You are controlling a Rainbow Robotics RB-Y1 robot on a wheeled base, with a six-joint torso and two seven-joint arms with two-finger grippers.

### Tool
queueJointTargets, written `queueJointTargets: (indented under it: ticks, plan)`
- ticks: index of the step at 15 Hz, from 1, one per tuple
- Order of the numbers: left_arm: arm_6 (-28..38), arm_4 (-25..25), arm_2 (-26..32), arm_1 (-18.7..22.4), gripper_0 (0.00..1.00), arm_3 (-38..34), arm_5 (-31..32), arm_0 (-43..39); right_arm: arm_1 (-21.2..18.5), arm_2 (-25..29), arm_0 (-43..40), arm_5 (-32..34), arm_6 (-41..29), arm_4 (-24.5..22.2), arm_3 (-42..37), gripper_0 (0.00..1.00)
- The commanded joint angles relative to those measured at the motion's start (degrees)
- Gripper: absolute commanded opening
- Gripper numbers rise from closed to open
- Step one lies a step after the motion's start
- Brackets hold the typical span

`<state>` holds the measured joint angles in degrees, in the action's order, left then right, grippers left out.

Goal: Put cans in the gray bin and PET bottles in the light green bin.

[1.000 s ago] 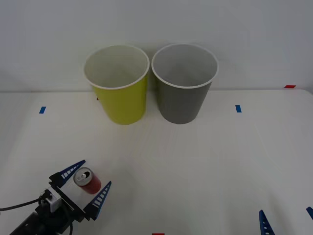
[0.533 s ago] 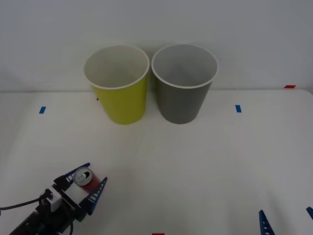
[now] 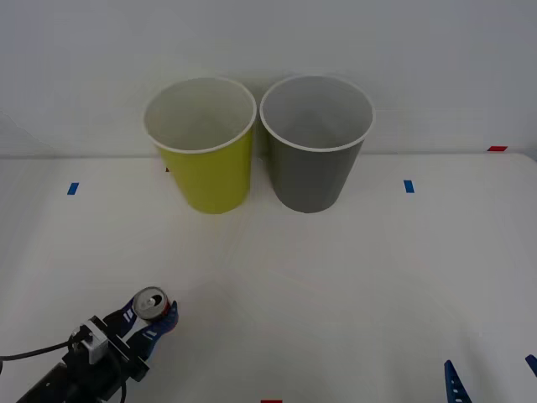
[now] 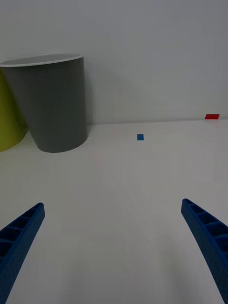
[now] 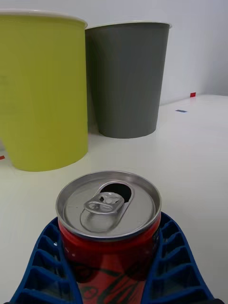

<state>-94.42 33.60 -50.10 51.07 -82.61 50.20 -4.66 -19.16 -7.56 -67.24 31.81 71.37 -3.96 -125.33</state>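
Red can upright, silver top skyward, clamped in left claw; right claw spread wide.

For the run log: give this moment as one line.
left gripper: shut on can, near table edge | right gripper: open, idle | gray bin: empty

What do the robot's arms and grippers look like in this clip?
The left gripper has blue ribbed, tapering fingers on a black mount with a small white block; a black cable trails from its dark arm. The right gripper has matching blue ribbed fingers.
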Motion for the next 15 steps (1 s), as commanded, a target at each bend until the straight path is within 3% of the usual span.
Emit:
queueJointTargets:
  ticks: [1,8,15]
  plan:
    - [0.03,-0.29,0.0,0.0,0.17,0.0,-0.1,0.0,0.0,0.0,0.0,0.0,0.0,0.01,0.0,1.0]
    - [0.12,0.59,0.09,0.26,0.1,-2.99,-1.42,-0.09,0.0,0.0,0.0,0.0,0.0,0.01,0.0,1.0]
    - [0.47,0.24,3.17,5.53,0.08,-18.64,-15.75,-0.09,0.0,0.0,0.0,0.0,0.0,0.01,0.0,1.0]
